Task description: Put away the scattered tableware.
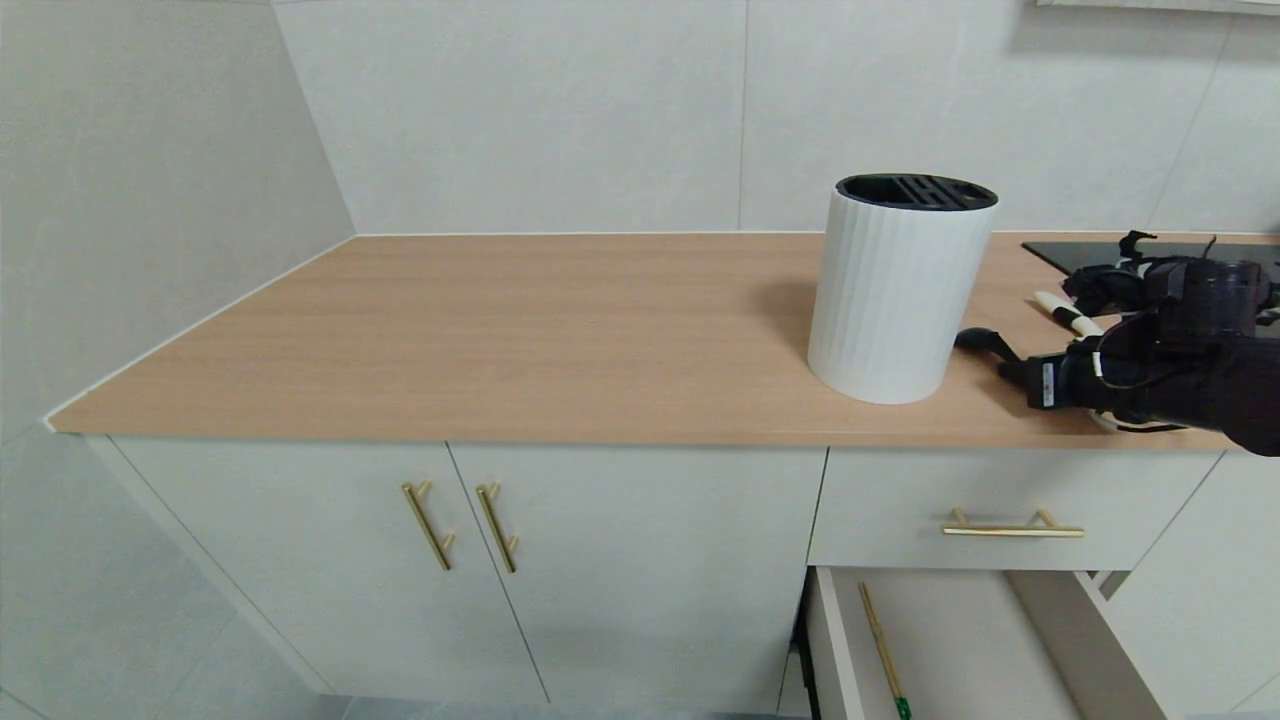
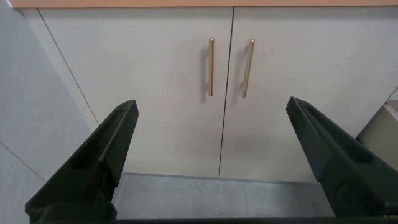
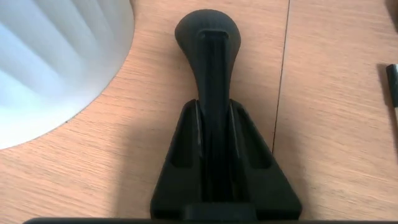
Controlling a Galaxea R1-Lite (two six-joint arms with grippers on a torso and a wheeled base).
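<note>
A white ribbed holder point(image 1: 900, 290) with a black slotted top stands on the wooden counter point(image 1: 500, 330); its wall also shows in the right wrist view point(image 3: 50, 62). Just right of it, low over the counter, my right gripper point(image 1: 1020, 368) point(image 3: 213, 124) is shut on a black-handled utensil point(image 1: 985, 345). The rounded spoon bowl point(image 3: 208, 37) sticks out past the fingertips toward the holder, and the rest of the utensil is hidden. A white-handled utensil point(image 1: 1068, 315) lies on the counter behind the right arm. My left gripper point(image 2: 211, 155) is open, down in front of the cabinet doors.
A black hob point(image 1: 1100, 250) sits at the counter's back right. Below the right side a drawer point(image 1: 950, 640) is pulled open, with a bamboo chopstick point(image 1: 885, 650) inside. Cabinet doors with gold handles point(image 2: 230, 68) face the left gripper. Tiled walls close the counter's back and left.
</note>
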